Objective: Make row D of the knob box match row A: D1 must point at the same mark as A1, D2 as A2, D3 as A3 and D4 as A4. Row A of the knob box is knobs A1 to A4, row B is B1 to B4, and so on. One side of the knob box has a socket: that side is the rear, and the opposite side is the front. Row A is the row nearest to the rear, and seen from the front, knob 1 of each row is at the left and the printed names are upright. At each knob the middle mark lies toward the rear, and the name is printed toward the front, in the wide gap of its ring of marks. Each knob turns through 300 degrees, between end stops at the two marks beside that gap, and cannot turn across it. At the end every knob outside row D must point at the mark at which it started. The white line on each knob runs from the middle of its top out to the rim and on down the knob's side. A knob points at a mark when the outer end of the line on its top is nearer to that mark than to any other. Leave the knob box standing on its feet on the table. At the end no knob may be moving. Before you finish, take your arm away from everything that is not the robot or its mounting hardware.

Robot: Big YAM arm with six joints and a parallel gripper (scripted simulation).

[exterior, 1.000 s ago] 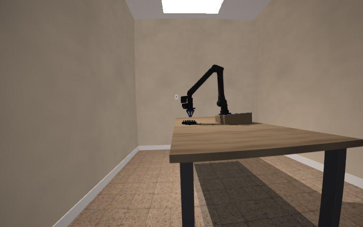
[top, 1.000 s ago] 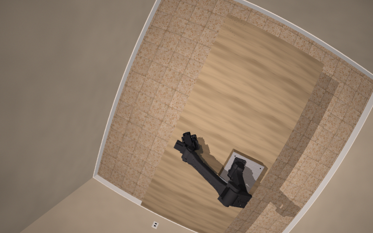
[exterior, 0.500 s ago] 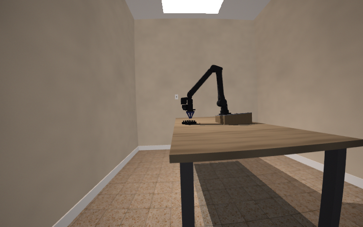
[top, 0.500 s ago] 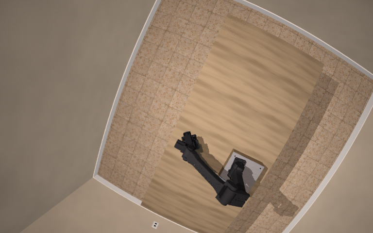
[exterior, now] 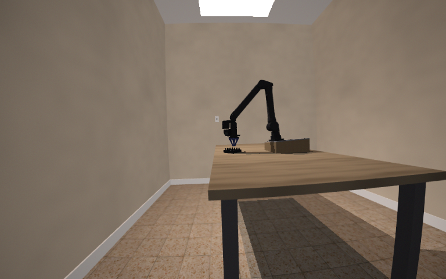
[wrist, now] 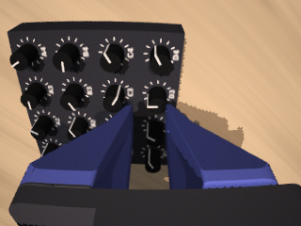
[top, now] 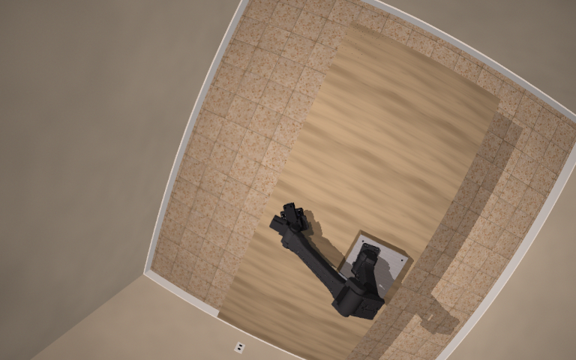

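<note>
At the far left of the table (top: 382, 148) (exterior: 295, 167) (wrist: 235, 56), knob box (exterior: 232, 151) (wrist: 138, 72) lies just below the gripper (top: 289, 210) (exterior: 233, 145) (wrist: 149, 114), slightly parted, holding nothing, knob D2 (wrist: 152, 132) showing between its fingers.

Knob box (exterior: 232, 150) (wrist: 101, 29) on the table (top: 382, 139) (exterior: 295, 171) (feet hidden), tool (exterior: 233, 141) (wrist: 149, 114) above.

Has beige walls (top: 85, 127) (exterior: 65, 98), white baseboards (top: 182, 293) (exterior: 189, 181) and a speckled tile floor (top: 254, 106) (exterior: 164, 236); includes a wooden surface (top: 382, 148) (exterior: 312, 171) (wrist: 245, 56) on dark legs (exterior: 230, 236); glows from a bright ceiling panel (exterior: 236, 7).
</note>
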